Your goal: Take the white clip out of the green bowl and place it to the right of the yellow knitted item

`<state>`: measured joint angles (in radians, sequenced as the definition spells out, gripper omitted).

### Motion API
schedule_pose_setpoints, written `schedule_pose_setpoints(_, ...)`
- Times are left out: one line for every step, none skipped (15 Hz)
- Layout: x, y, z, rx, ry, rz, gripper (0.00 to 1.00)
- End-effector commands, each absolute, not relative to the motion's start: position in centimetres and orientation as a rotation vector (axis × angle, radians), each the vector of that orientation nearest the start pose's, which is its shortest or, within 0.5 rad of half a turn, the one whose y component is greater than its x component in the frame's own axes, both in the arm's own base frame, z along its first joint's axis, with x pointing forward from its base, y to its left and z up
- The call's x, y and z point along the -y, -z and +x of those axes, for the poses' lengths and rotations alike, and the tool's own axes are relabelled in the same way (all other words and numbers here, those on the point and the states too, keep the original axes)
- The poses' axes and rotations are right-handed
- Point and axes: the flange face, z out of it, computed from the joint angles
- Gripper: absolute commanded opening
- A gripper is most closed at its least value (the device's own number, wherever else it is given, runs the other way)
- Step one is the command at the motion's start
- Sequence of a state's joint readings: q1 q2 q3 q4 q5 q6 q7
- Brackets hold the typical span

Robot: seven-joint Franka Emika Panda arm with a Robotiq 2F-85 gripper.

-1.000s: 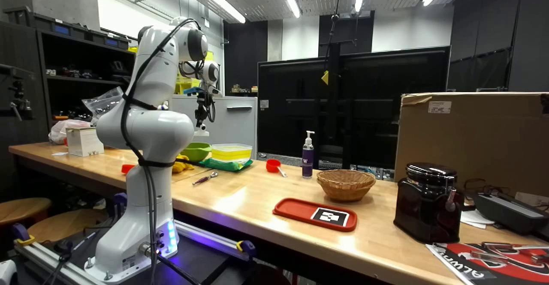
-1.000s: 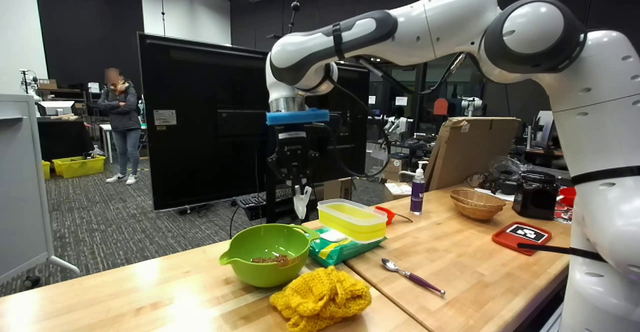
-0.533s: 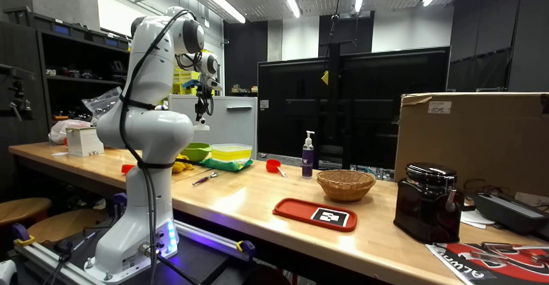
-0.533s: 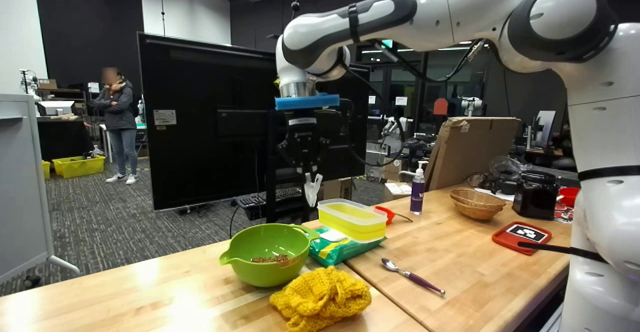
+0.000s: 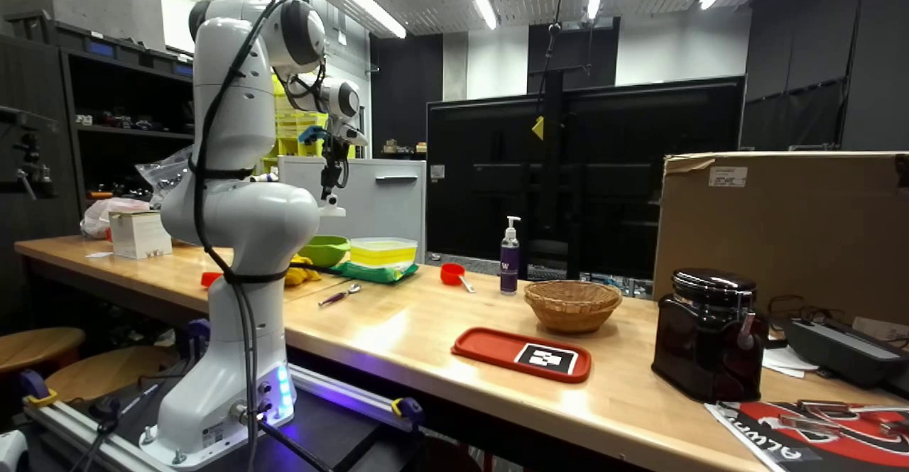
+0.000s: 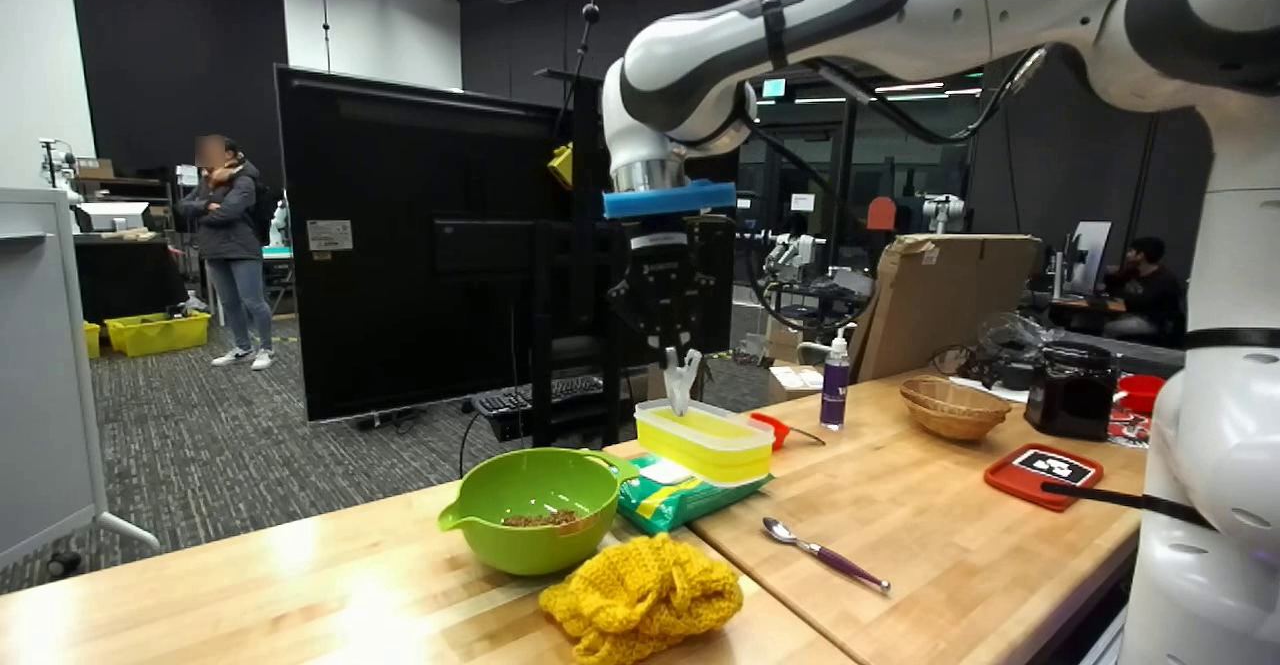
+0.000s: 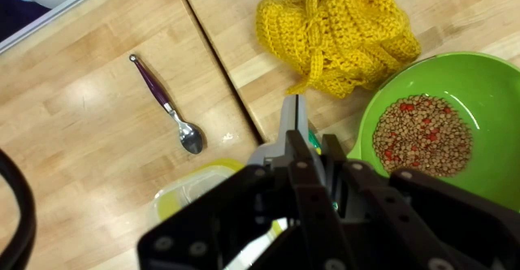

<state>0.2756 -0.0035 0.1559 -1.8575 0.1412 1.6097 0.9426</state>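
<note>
Gripper (image 6: 680, 350) just right of centre in an exterior view, pointing down, its two fingers drawn nearly together and pinching a white clip (image 6: 682, 385) by its upper end. The clip hangs in the air, narrow tip down, and overlaps the rim of a clear and yellow tub (image 6: 720, 460) in that view. Left of the tub, in the lower part of the frame, a green bowl (image 6: 520, 550) stands on a wooden table (image 6: 250, 585). A yellow knitted item (image 6: 645, 600) lies just beside the bowl at bottom centre; a purple-handled spoon (image 6: 838, 561) lies farther right. In the wrist view, the bowl, at right, holds brown lentil-like pieces (image 7: 422, 140) dotted with red, and the knitted item is at top.
</note>
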Motion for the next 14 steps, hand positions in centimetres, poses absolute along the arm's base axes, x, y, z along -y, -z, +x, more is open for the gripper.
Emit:
schedule_pose_setpoints(-20.9,-48.9,43.3,-0.916,-0.41,-2.981,0.03)
schedule_pose_setpoints(-20.2,-48.5,42.5,-0.926,-0.4,-2.965,0.03)
schedule_pose_setpoints(-19.5,-47.8,41.5,-0.941,-0.392,-2.946,0.03)
schedule_pose_setpoints(-18.6,-47.0,40.5,-0.954,-0.383,-2.925,0.03)
schedule_pose_setpoints(-18.0,-46.4,39.7,-0.966,-0.378,-2.907,0.03)
schedule_pose_setpoints(-17.2,-45.6,38.8,-0.977,-0.378,-2.888,0.03)
schedule_pose_setpoints(-16.4,-44.7,38.0,-0.988,-0.376,-2.87,0.03)
schedule_pose_setpoints(-15.7,-43.9,37.3,-0.995,-0.373,-2.855,0.03)
schedule_pose_setpoints(-15.1,-43.1,36.5,-0.998,-0.376,-2.839,0.03)
schedule_pose_setpoints(-14.5,-42.3,35.9,-1.007,-0.383,-2.819,0.03)
schedule_pose_setpoints(-13.9,-41.4,35.2,-1.015,-0.39,-2.794,0.03)
schedule_pose_setpoints(-13.5,-40.5,34.5,-1.022,-0.4,-2.768,0.03)
schedule_pose_setpoints(-13.2,-39.6,33.9,-1.028,-0.408,-2.744,0.03)
schedule_pose_setpoints(-13.0,-38.9,33.3,-1.033,-0.42,-2.721,0.03)
